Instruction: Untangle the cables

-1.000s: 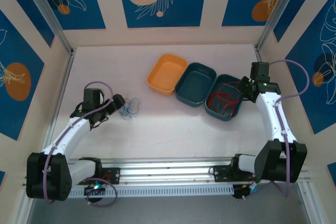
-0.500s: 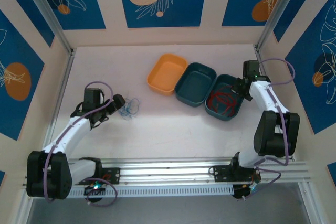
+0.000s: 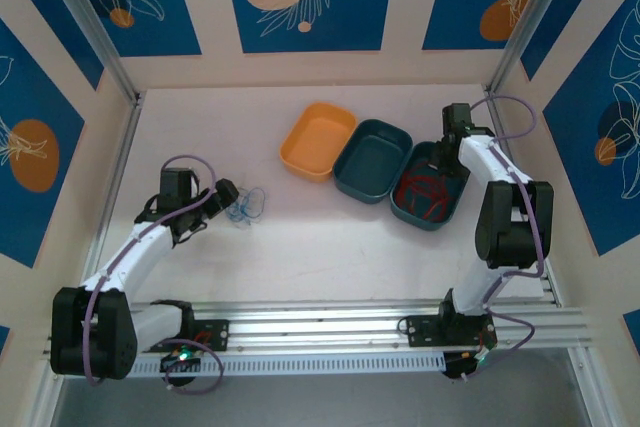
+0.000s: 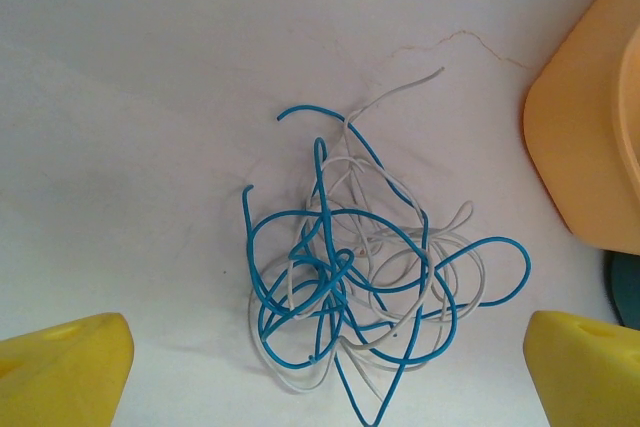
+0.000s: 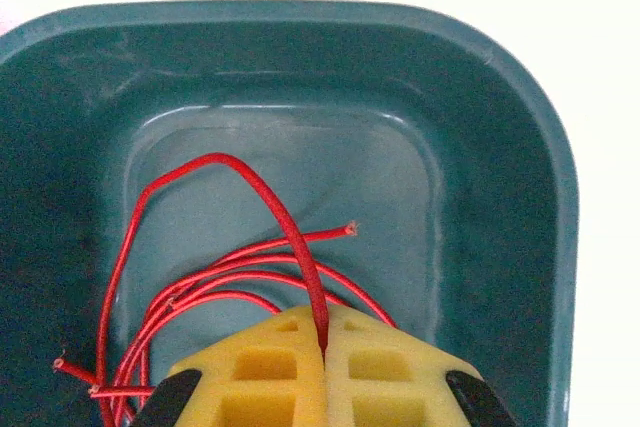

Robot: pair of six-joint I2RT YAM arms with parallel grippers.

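Observation:
A tangle of blue cables (image 4: 330, 277) and whitish cables (image 4: 400, 247) lies on the table, small in the top view (image 3: 246, 205). My left gripper (image 3: 226, 199) is open right beside it, its yellow fingertips (image 4: 60, 372) wide on either side of the heap. Several red cables (image 5: 190, 287) lie in the right teal tray (image 3: 432, 215). My right gripper (image 5: 324, 347) is shut on one red cable (image 5: 290, 232) that arcs up out of that tray's bottom. In the top view the right gripper (image 3: 449, 150) hovers at the tray's far edge.
An orange tray (image 3: 318, 140) and a second teal tray (image 3: 373, 161) stand in a row left of the one with red cables. The orange tray's corner (image 4: 585, 147) shows just right of the blue-white tangle. Walls close in the table on three sides.
The right arm has swung left and towards the far wall, bringing its gripper from the tray's right side to its far edge. The left arm and the blue-white tangle have stayed put.

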